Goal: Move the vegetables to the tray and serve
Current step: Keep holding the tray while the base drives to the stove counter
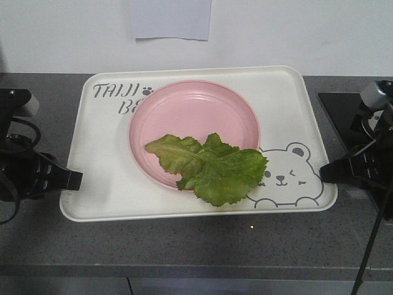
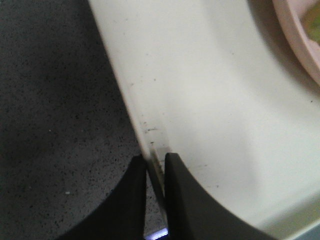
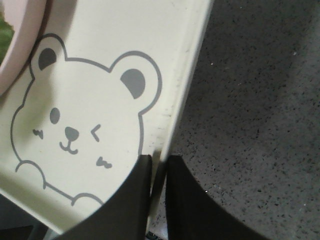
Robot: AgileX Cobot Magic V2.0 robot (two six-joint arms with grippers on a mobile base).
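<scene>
Progress: vegetables (image 1: 212, 166) lie on the pink plate (image 1: 190, 107) inside the tray (image 1: 288, 92); serving not yet done
Left gripper (image 2: 156, 162): clenched on the tray's left rim
Right gripper (image 3: 159, 161): clenched on the tray's right rim, beside the bear drawing (image 3: 75, 130)
Vegetables, look: ruffled bright green leaves, paler ribs, on the plate's near side, tips overhanging onto the tray
Tray, look: cream, rounded corners, held above the grey counter (image 1: 184, 246)
</scene>
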